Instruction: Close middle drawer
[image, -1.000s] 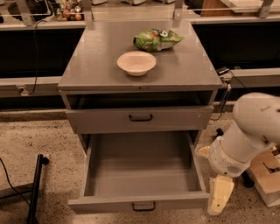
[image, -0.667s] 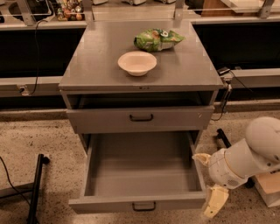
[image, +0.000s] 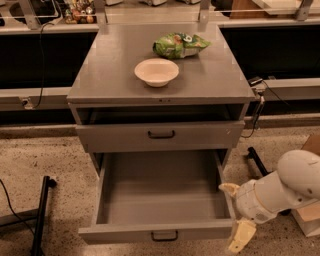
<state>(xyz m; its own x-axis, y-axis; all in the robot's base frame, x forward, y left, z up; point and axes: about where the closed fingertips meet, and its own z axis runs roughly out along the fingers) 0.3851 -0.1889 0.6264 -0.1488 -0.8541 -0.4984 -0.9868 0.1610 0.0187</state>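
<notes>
Down low, the claw hangs spread wide and empty, just beside the front right corner of the middle drawer, which stands pulled far out. Above, a white bowl and a green bag sit on the grey desk.

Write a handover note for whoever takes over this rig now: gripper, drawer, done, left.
Two-finger gripper: open, empty, low beside the right front corner of the drawer; contact unclear.
Middle grey drawer with small dark handle: pulled far out, nothing inside.
Done: nothing yet. Left: push its front in flush with the grey cabinet.
White bowl and green bag sit on the cabinet top.
</notes>
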